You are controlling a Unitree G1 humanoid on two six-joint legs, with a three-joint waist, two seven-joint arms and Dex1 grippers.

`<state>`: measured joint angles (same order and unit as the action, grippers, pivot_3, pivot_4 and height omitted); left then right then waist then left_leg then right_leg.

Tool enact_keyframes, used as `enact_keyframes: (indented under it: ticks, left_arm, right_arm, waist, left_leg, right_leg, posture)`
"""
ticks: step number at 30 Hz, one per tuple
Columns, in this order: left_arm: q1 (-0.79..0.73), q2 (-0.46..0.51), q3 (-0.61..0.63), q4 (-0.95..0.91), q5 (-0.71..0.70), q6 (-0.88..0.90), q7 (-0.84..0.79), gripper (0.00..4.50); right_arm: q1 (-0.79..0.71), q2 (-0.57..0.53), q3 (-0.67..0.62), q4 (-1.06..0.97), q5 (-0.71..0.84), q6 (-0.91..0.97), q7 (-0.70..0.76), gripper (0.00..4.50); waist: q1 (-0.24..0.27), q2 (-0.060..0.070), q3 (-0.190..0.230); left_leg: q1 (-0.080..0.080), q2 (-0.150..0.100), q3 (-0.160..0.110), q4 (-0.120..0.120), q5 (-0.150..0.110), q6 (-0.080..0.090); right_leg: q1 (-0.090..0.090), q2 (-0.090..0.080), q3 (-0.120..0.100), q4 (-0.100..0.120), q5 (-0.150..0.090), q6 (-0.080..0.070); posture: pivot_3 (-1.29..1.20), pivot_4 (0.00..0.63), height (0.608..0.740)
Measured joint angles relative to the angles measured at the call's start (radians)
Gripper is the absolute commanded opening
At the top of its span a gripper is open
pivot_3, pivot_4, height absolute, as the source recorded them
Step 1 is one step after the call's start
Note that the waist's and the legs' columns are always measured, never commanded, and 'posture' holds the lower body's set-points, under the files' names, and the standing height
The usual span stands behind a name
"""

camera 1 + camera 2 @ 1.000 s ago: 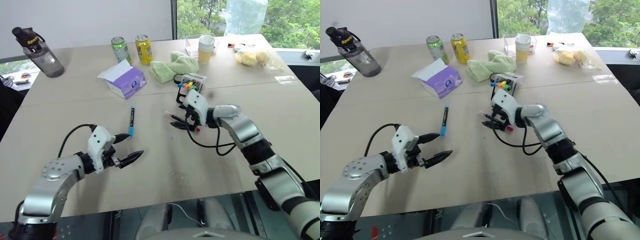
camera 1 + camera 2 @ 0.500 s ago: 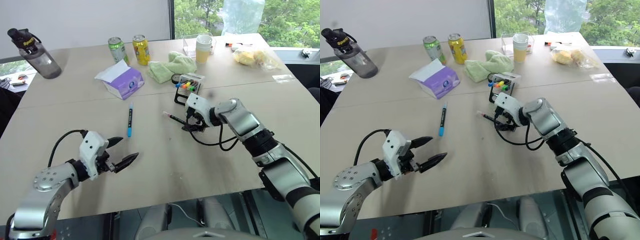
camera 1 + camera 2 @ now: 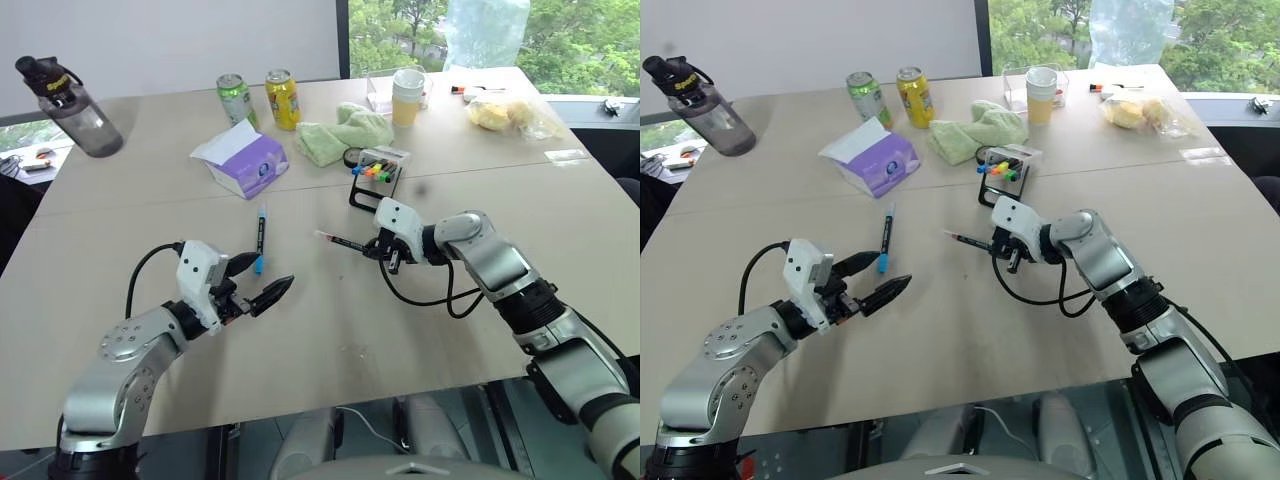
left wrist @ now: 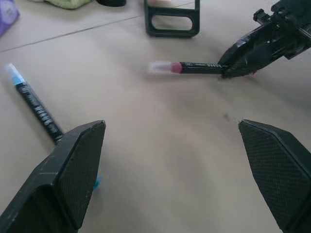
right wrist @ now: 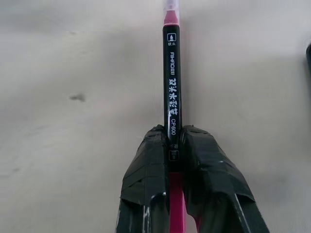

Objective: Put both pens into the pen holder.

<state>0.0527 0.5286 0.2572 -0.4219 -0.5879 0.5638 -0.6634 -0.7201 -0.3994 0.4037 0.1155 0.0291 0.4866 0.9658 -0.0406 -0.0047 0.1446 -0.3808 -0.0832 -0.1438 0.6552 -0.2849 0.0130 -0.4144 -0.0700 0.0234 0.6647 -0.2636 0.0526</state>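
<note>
Now clamped on the pink pen (image 5: 171,87), right gripper (image 3: 388,250) sits near pen holder (image 3: 377,178); left gripper (image 3: 262,280) gapes.

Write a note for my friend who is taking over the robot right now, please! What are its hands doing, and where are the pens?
Right gripper: fingers shut on the pink pen, held near one end, the rest sticking out over the table.
Left gripper: fingers open, holding nothing, near the blue pen.
Blue pen: lying flat on the table.
Pen holder: stands just beyond the right gripper, with coloured markers in it.
Done: pink pen gripped.
Left: put the pink pen in the holder, then pick up the blue pen and put it in too.
</note>
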Motion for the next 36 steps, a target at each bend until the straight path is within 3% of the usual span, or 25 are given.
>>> enact_keyframes:
  ticks: [4, 7, 11, 15, 19, 24, 30, 36]
  left_arm:
    - [-0.044, -0.061, -0.011, 0.000, -0.065, 0.037, 0.045, 4.50]
    - [-0.056, -0.071, -0.011, 0.000, -0.084, 0.042, 0.063, 4.50]
    - [-0.070, -0.044, -0.011, 0.001, -0.081, 0.024, 0.046, 4.50]
    - [-0.066, 0.044, -0.018, -0.001, -0.034, -0.003, 0.006, 4.50]
    - [-0.092, 0.118, -0.024, 0.000, 0.031, -0.044, -0.020, 4.50]
    - [-0.122, 0.157, -0.030, 0.008, 0.077, -0.071, -0.034, 4.50]
    - [-0.137, 0.176, -0.032, 0.015, 0.108, -0.094, -0.052, 4.50]
    - [-0.166, 0.182, -0.032, 0.022, 0.119, -0.114, -0.074, 4.50]
  right_arm:
    - [0.017, 0.004, -0.020, -0.063, 0.020, -0.127, 0.011, 0.01]
    - [0.040, 0.049, -0.073, -0.111, 0.093, -0.052, -0.007, 0.01]
    - [0.018, 0.176, -0.282, -0.194, 0.302, 0.367, -0.149, 0.01]
    - [-0.034, 0.276, -0.516, -0.261, 0.472, 0.795, -0.289, 0.01]
    - [-0.111, 0.455, -0.780, -0.263, 0.494, 1.082, -0.484, 0.01]
    - [-0.103, 0.531, -0.919, -0.218, 0.554, 1.122, -0.712, 0.01]
    - [-0.248, 0.539, -1.285, -0.104, 0.684, 1.122, -1.077, 0.01]
    - [-0.326, 0.551, -1.384, -0.076, 0.905, 1.123, -1.355, 0.01]
  waist:
    - [-0.003, 0.000, 0.000]
    - [-0.002, -0.001, 0.000]
    - [0.000, 0.000, 0.000]
    - [0.002, 0.000, 0.000]
    - [0.000, 0.001, 0.000]
    - [0.001, 0.001, 0.000]
    - [-0.008, 0.002, 0.001]
    - [-0.029, 0.002, 0.001]
  left_leg:
    - [0.000, 0.000, 0.000, 0.000, 0.000, 0.000]
    - [0.000, 0.000, 0.000, 0.000, 0.000, 0.000]
    - [0.000, 0.000, -0.001, 0.001, 0.000, 0.000]
    - [0.000, 0.000, -0.001, 0.000, 0.000, 0.000]
    - [0.001, 0.000, 0.000, -0.002, 0.000, 0.000]
    - [0.000, -0.001, 0.001, -0.001, 0.000, 0.000]
    - [0.000, 0.000, 0.004, -0.003, 0.000, 0.000]
    - [0.000, 0.000, 0.008, -0.003, 0.000, 0.000]
  right_leg:
    - [0.000, 0.000, 0.000, 0.000, 0.000, 0.000]
    - [0.000, 0.000, 0.000, 0.000, 0.000, 0.000]
    - [0.000, 0.000, 0.000, 0.001, 0.000, 0.000]
    - [0.000, 0.000, 0.000, 0.000, 0.000, 0.000]
    - [-0.001, 0.000, 0.001, 0.002, 0.000, 0.000]
    - [-0.001, 0.000, 0.002, 0.002, 0.000, 0.000]
    - [-0.006, 0.000, 0.004, 0.007, 0.000, 0.000]
    - [-0.008, 0.000, 0.009, 0.010, 0.000, 0.000]
  posture:
    - [0.00, 0.150, 0.740]
    - [0.00, 0.150, 0.740]
    - [0.00, 0.150, 0.740]
    - [0.00, 0.150, 0.740]
    - [0.00, 0.150, 0.740]
    - [0.00, 0.150, 0.740]
    - [0.00, 0.150, 0.740]
    - [0.00, 0.150, 0.740]
